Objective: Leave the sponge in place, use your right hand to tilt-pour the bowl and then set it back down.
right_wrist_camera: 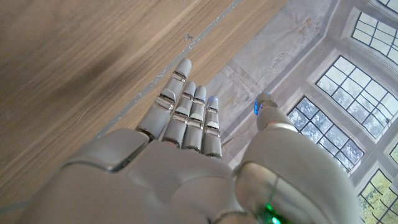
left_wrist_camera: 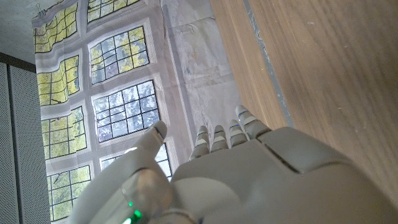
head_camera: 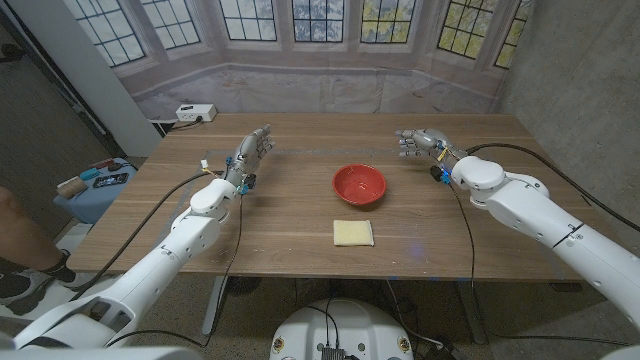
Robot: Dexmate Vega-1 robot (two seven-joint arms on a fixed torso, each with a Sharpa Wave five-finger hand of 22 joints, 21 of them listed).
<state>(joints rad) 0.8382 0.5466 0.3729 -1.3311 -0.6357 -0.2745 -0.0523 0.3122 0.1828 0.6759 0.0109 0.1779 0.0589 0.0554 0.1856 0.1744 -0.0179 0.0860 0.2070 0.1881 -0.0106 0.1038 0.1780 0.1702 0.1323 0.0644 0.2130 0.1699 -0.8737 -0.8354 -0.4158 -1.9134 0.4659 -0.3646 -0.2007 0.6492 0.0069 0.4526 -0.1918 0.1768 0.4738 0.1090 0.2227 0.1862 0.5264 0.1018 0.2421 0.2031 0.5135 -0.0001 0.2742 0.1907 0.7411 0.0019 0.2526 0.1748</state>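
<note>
I have the red bowl [head_camera: 359, 185] sitting near the middle of the head view on the wooden bench [head_camera: 280, 235], with the yellow sponge [head_camera: 353, 233] lying just below it in the frame, close but apart. My right hand [head_camera: 421, 143] hangs over the bench to the upper right of the bowl, fingers stretched out and a little apart, nothing in it; the right wrist view shows the fingers [right_wrist_camera: 186, 112] reaching along the wood grain toward the bench's far edge. The left hand [head_camera: 254, 150] is over the bench toward the upper left of the frame, also open and empty, well away from the bowl. By my reading nothing of the task is done yet, so the step in hand is the reach. To do it well I would bring the right hand across toward picture left and down to the bowl's right-hand rim, staying on the upper side so the arm never sweeps over the sponge. I would take the rim between thumb and fingers firmly, since a shallow glazed bowl looks likely to slip, then lift only a little, tip it away from the sponge, level it and lower it onto the same spot. I can see that the bowl holds nothing.
</note>
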